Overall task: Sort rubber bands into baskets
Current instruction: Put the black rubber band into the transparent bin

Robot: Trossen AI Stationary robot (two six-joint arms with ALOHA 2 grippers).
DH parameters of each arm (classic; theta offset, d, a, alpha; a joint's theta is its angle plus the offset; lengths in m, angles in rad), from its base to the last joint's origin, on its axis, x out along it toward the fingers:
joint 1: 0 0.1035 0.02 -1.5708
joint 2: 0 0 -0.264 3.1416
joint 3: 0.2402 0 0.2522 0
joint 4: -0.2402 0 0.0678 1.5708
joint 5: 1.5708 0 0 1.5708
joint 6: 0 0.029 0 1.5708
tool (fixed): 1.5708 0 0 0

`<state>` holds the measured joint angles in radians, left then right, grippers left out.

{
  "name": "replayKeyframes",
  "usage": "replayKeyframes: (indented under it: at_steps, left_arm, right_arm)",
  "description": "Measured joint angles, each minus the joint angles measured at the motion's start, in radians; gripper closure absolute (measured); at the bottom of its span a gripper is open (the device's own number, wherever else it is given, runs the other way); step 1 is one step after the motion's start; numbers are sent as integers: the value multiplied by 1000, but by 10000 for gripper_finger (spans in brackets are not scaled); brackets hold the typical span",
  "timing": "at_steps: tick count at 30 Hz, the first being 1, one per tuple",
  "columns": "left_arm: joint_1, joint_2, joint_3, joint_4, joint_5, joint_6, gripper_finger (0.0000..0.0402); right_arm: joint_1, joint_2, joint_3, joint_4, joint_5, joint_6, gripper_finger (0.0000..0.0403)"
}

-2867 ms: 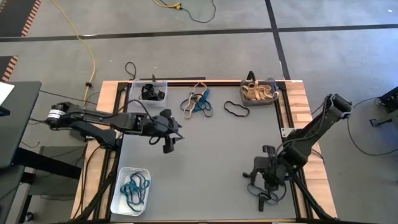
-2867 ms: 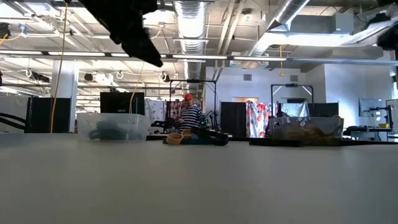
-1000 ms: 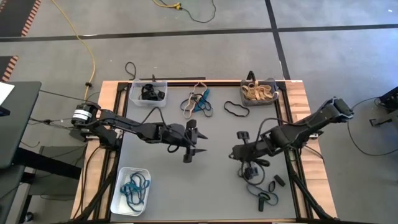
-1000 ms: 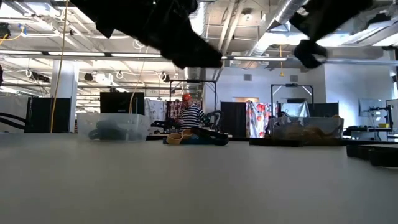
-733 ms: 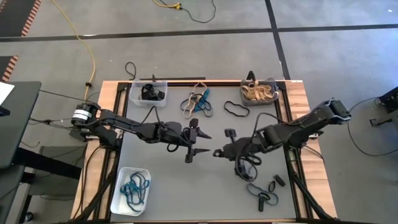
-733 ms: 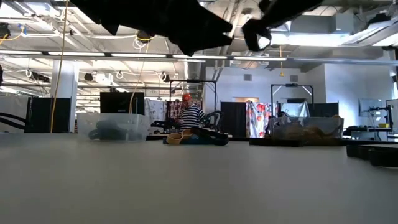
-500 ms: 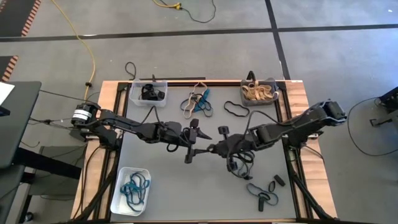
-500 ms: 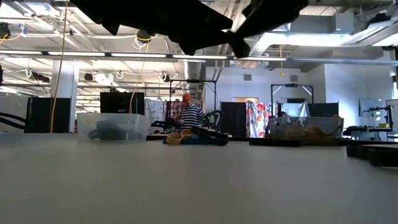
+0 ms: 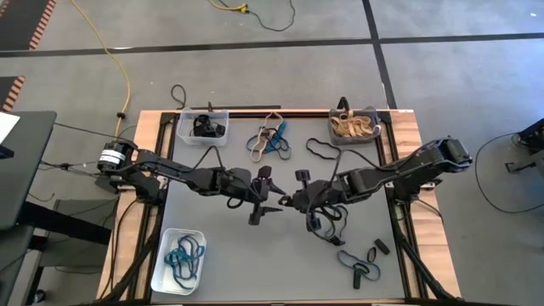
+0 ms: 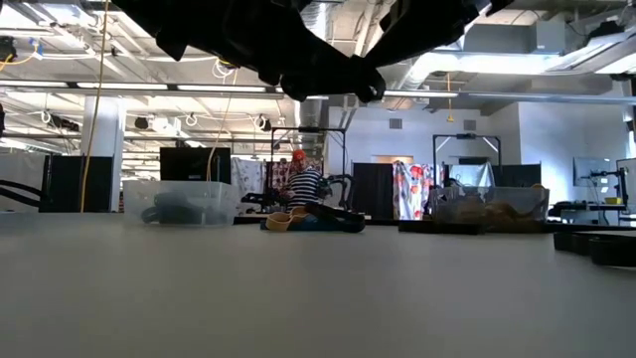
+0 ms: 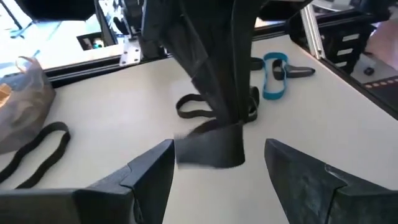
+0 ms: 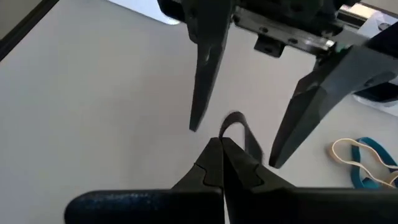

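My left gripper (image 9: 272, 193) is open over the table's middle. My right gripper (image 9: 286, 201) faces it, shut on a black rubber band (image 12: 235, 122). Its tips (image 12: 222, 144) stand between the left gripper's two spread fingers (image 12: 203, 74), which do not touch the band. In the left wrist view the band (image 11: 210, 148) shows between my own fingers (image 11: 152, 168). The clear basket (image 9: 189, 129) holds black bands, the dark grey basket (image 9: 374, 136) tan ones, the white basket (image 9: 167, 270) teal ones. Loose bands (image 9: 270, 140) lie at the far middle. My right gripper pinches the black rubber band between its two shut fingertips. A short loop of the band (image 12: 236, 124) sticks out beyond the tips. The fingers come from the table's right, pointing toward its left. The band is lifted clear of the table.
A single black band (image 9: 323, 150) lies beside the dark grey basket. More bands, black and teal (image 9: 361, 263), lie near the front right. Cables hang under the right arm (image 9: 323, 223). Bare table lies at the front middle (image 9: 263, 263).
My right gripper has gone toward the table's left with the black band, up to my left gripper, and its tips now stand between the left's open fingers. My left gripper has stayed near the table's middle.
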<state>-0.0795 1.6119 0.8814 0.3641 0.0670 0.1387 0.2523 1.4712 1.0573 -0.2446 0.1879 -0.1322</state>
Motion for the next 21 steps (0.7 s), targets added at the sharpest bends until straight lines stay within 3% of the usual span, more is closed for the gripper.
replayKeyframes:
  at_steps: [5, 21]
  left_arm:
    - [0, 0, 0, 5, -16, 7, 201]
    - [-2, 0, 0, 13, -21, 79, 393]
  right_arm:
    - [-6, 2, 0, -3, -2, 0, 383]
    - [-28, 2, 0, -57, -2, 52, 378]
